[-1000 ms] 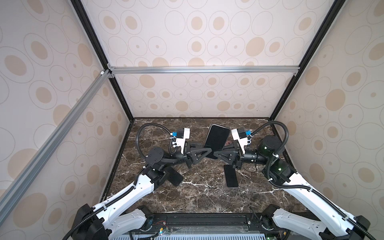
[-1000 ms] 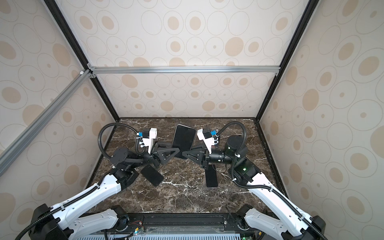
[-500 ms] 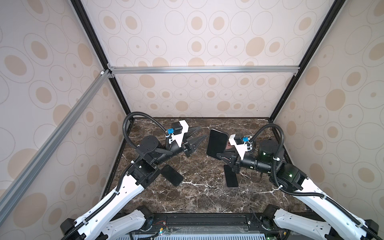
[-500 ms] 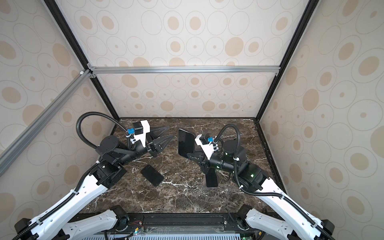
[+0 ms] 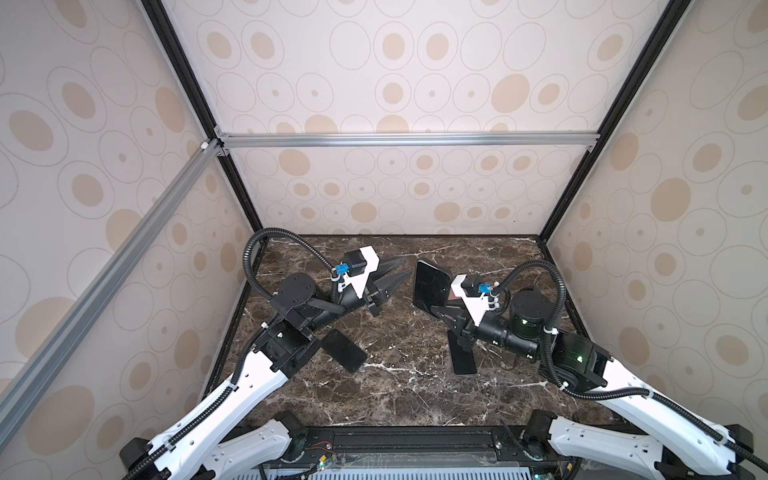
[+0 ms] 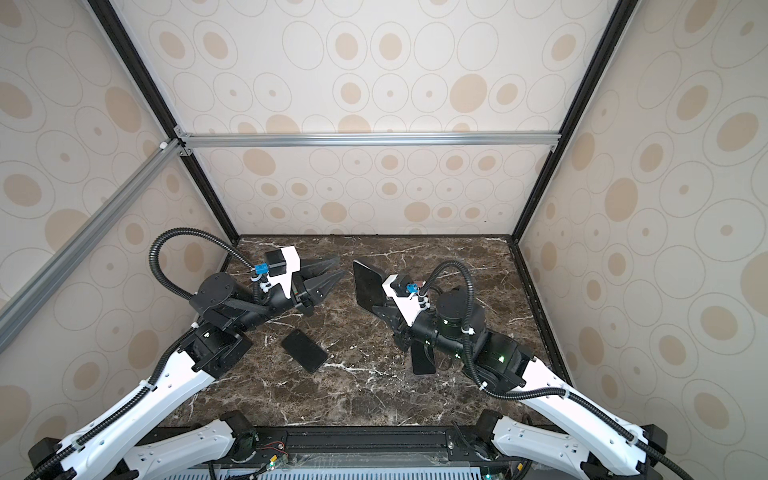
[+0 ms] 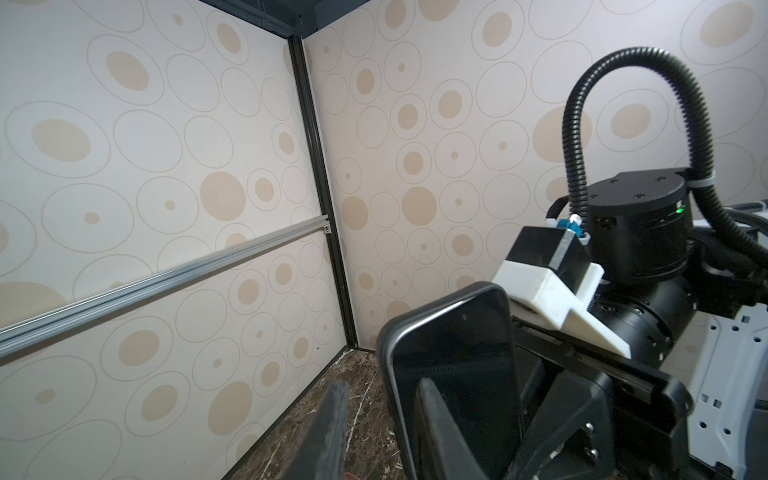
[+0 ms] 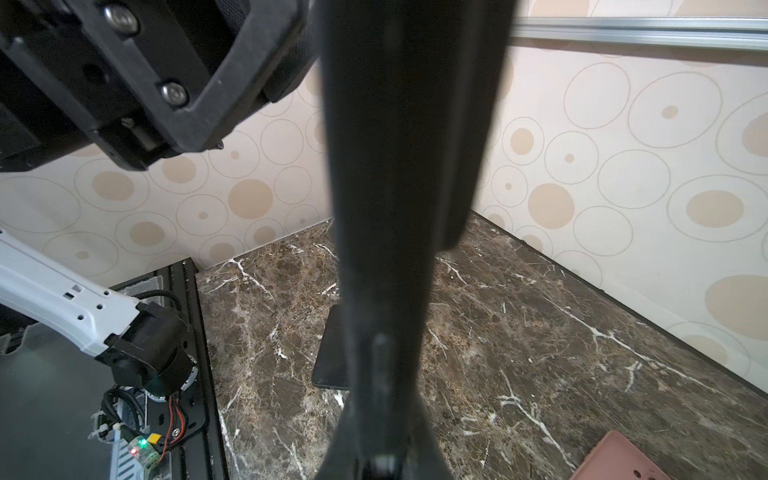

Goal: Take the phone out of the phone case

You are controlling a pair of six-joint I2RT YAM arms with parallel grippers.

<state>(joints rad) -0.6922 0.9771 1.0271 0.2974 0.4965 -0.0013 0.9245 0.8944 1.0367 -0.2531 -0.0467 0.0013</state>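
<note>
phone (image 5: 430, 284) (upright) pinched in right gripper (image 5: 437, 309), left gripper (image 5: 405, 268) near, empty

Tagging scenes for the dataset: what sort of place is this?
Probably an enclosed lab robot cell: patterned wall panels, aluminium frame rail, and a marble-look tabletop with left arm and right arm mounted at its front.

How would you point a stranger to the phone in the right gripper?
Above the dark brown marble tabletop, find the right gripper, raised toward the back. It is shut on a black rectangular phone in a dark case, held upright in the air; the two other black phones lie flat.
</note>
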